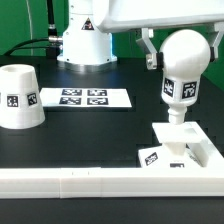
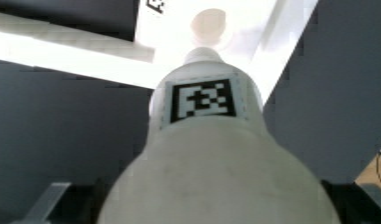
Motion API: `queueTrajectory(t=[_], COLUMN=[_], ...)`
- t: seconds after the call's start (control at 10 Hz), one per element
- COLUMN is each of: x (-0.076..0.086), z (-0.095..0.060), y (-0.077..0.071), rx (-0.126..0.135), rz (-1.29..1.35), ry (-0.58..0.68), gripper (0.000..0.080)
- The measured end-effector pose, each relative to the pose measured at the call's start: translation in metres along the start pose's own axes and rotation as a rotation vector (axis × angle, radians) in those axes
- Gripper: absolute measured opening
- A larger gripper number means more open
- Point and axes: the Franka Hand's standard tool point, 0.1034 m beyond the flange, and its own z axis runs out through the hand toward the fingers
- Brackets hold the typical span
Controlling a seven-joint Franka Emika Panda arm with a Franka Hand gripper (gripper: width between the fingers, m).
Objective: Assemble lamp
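Note:
My gripper (image 1: 184,48) is shut on the white round bulb (image 1: 178,90), gripping its globe and holding it upright with the narrow stem down. The stem's end is right over the middle of the flat square base (image 1: 190,147). I cannot tell whether it touches. The base lies at the exterior view's right, in the corner of the white rail. The cup-like shade (image 1: 19,98) stands mouth down at the left. In the wrist view the bulb (image 2: 206,120) fills the middle, its tag facing the camera, with the base (image 2: 62,52) beyond its tip. The fingers (image 2: 41,206) flank it.
The marker board (image 1: 84,98) lies flat at the back middle. A long white border rail (image 1: 90,181) runs along the front and turns back at the right (image 1: 214,150). The robot's white pedestal (image 1: 88,42) stands at the back.

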Motion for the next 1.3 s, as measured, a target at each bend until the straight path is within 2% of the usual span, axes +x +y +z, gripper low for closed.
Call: queueTrajectory(t=[0.4, 1.0, 1.3], x=[-0.015, -0.026, -0.025], z=[0.016, 0.03, 0.031], y=[-0.006, -0.007, -0.008], rx=[0.0, 0.004, 0.002], rz=[-0.005, -0.004, -0.006], ry=[-0.007, -0.032, -0.019], gripper=[0.0577, 0.0577, 0.0577])
